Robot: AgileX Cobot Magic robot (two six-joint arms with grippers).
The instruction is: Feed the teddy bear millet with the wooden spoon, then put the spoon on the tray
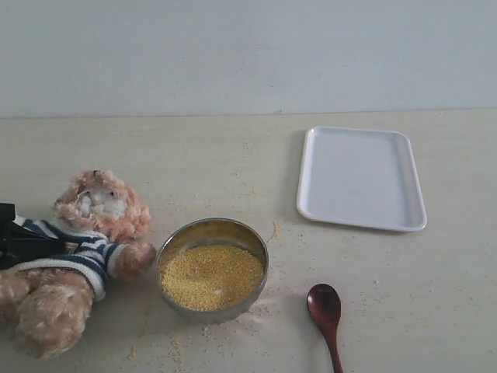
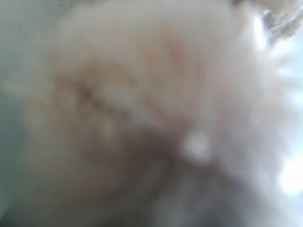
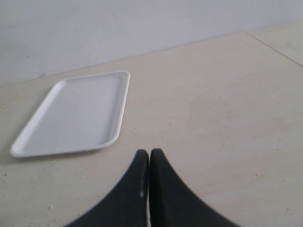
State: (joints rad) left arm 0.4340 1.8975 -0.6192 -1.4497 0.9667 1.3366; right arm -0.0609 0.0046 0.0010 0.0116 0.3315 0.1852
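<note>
We log: teddy bear [image 1: 78,256] left, left gripper [image 1: 17,245] against it, grip indiscernible; millet [image 1: 211,276] beside; wooden spoon [image 1: 324,308] near right; tray [image 1: 361,179] far right; right gripper [image 3: 149,154] closed, empty.

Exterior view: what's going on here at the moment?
The left gripper is against the teddy bear, but whether it grips it can't be made out; its wrist view shows only blurred fur. The right gripper is shut and empty over the table, near the tray. The spoon lies beside the bowl of millet, held by neither.
</note>
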